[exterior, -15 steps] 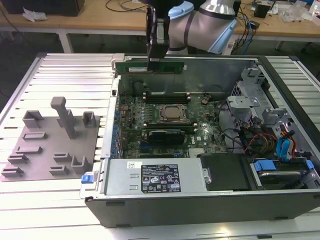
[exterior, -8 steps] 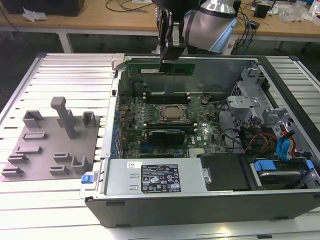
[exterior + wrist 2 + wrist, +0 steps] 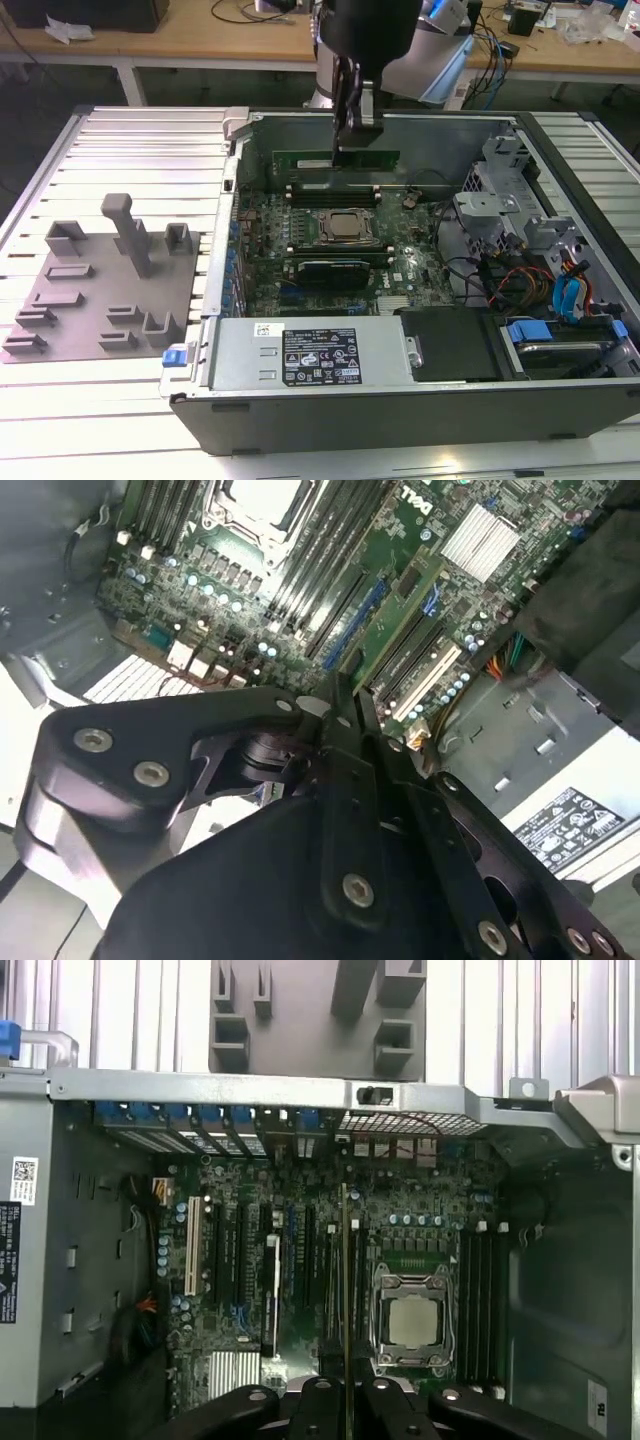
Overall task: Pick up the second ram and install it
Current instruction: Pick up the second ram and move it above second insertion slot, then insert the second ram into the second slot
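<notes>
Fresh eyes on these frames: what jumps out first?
The black gripper hangs over the open computer case, clamped on a long green memory stick. It holds the stick above the memory slots on the near side of the processor. On the exterior view's left, a grey holder tray sits on the slatted table.

An open computer case [image 3: 400, 420] sits on the slatted bench [image 3: 140, 150], its processor [image 3: 345, 228] bare; a grey moulded fixture [image 3: 90, 300] lies beside it.
</notes>
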Tool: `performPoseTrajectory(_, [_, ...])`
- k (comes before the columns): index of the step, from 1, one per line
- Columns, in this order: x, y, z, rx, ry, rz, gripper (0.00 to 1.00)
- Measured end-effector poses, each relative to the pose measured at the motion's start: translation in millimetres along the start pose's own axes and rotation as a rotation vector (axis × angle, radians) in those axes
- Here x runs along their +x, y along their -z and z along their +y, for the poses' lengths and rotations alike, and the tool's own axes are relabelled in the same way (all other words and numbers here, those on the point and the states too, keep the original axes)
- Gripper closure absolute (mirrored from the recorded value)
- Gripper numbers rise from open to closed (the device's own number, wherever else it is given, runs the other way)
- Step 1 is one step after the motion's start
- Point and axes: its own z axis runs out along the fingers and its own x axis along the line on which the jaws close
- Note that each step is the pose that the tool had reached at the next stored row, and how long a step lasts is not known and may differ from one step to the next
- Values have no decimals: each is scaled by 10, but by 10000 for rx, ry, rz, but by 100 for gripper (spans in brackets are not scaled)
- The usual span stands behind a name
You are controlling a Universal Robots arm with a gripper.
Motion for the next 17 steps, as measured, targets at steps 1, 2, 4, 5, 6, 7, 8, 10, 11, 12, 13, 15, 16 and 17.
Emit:
performPoseTrajectory(1, [11, -31, -2, 0, 0, 0, 89])
performPoseTrajectory(2, [17, -60, -2, 0, -2, 0, 89])
performPoseTrajectory(4, [22, -129, -10, 1, -1, -1, 89])
performPoseTrajectory(5, [22, -146, -11, 0, -1, 1, 89])
performPoseTrajectory(6, [23, -146, -11, -1, -1, 2, 89])
performPoseTrajectory(7, [23, -147, -12, -1, 0, 2, 89])
performPoseTrajectory(8, [23, -147, -12, 0, -1, 1, 89])
performPoseTrajectory(10, [23, -147, -12, 0, -1, 0, 89])
performPoseTrajectory(11, [23, -148, -13, 0, 0, 0, 89])
performPoseTrajectory(12, [23, -147, -13, 0, 0, 0, 89])
performPoseTrajectory(13, [23, -147, -13, 0, 0, 0, 89])
performPoseTrajectory(15, [23, -147, -13, 0, -1, 0, 89])
performPoseTrajectory(16, [23, -147, -14, 0, -1, 0, 89])
performPoseTrajectory(17, [23, -148, -14, 0, -1, 0, 89])
